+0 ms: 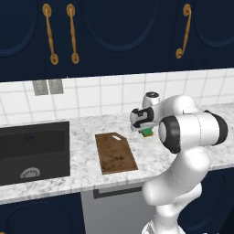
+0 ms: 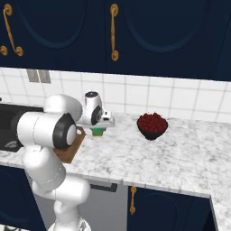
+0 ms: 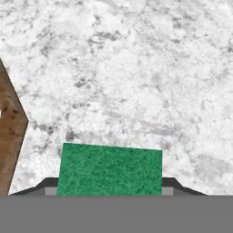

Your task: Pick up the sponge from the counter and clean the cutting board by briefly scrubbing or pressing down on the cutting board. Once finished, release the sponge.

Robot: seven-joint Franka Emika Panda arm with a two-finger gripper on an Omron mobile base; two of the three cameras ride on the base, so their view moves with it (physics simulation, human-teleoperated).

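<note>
One gripper (image 3: 109,191): jaws either side of the sponge; a firm pinch could not be confirmed.
Sponge (image 3: 109,169): green, on the counter (image 3: 136,68), just beside the cutting board (image 1: 115,152).
Farther right: bowl of red fruit (image 2: 152,126).

Two base views behind arm, sharing counter (image 1: 87,137), hand view close above, looking down
</note>
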